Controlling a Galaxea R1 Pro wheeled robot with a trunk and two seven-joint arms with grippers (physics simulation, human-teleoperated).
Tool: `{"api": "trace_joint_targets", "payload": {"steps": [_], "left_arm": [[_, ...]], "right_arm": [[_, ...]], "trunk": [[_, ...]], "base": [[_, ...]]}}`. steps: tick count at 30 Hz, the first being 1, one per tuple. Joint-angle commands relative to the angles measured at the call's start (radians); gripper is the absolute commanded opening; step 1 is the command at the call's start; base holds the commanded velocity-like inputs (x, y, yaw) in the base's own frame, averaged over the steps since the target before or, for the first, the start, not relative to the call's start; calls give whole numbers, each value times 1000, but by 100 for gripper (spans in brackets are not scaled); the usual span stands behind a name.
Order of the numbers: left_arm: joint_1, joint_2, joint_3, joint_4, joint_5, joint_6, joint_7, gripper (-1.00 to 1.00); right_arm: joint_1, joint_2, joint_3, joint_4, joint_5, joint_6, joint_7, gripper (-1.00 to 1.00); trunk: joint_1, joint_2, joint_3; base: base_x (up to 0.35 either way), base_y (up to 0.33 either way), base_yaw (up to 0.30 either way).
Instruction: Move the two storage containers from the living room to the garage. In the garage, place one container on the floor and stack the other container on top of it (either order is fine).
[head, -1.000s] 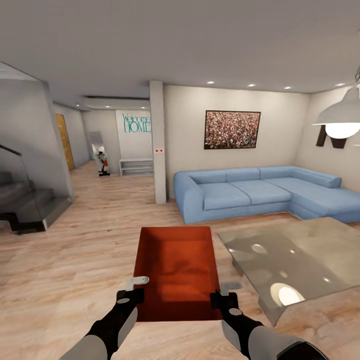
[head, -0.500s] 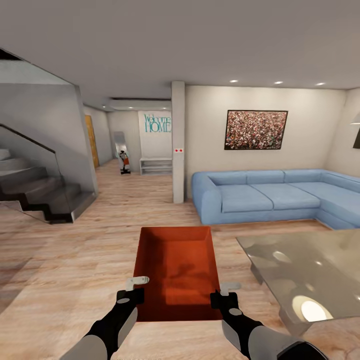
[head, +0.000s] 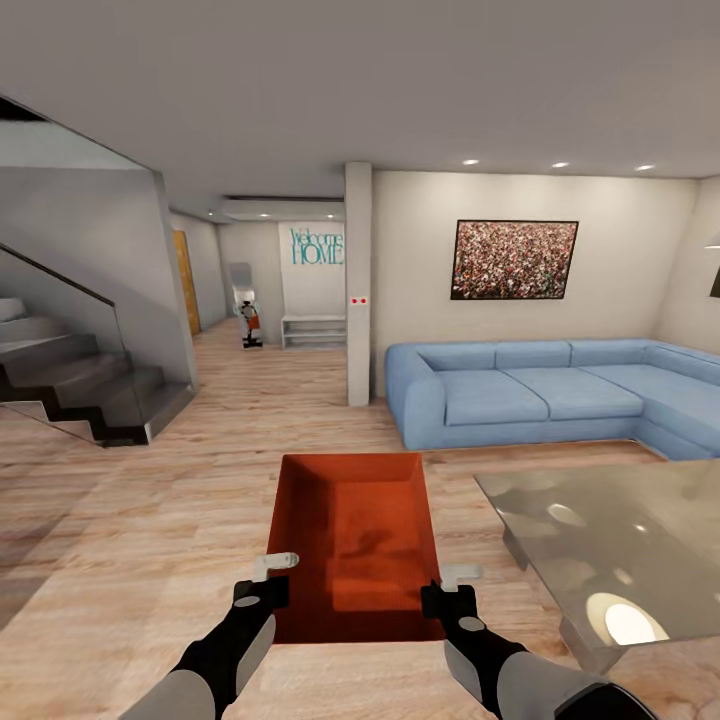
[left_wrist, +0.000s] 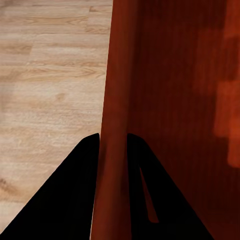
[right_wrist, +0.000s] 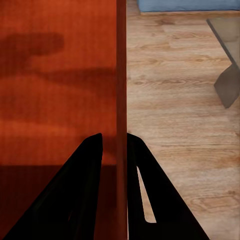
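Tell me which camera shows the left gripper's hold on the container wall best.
Left wrist view: the left gripper straddles the storage container wall, one finger each side. Head view shows it at the box's left wall.

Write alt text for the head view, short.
Both arms hold an open orange-red storage box out in front, the left gripper clamped on its left wall and the right gripper on its right wall. Around it is a wood plank floor, with a glass coffee table to the right and a blue corner sofa behind.
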Motion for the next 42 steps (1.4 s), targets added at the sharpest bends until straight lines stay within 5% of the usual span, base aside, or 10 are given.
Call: {"api": "trace_joint_targets", "payload": {"steps": [1, 13, 42], "left_arm": [[-1, 37, 15, -3, 5, 7, 14, -100], [-1, 37, 15, -3, 5, 7, 14, -100], [-1, 46, 15, -3, 6, 7, 14, -100]], "right_arm": [[0, 0, -20, -2, 12, 1, 2, -100], [0, 0, -20, -2, 10, 1, 2, -100], [0, 1, -20, -2, 12, 1, 2, -100]], "trunk": [[0, -1, -2], [0, -1, -2], [0, -1, -2]], "base": [[0, 0, 0], [229, 0, 32], [322, 0, 255]]}}
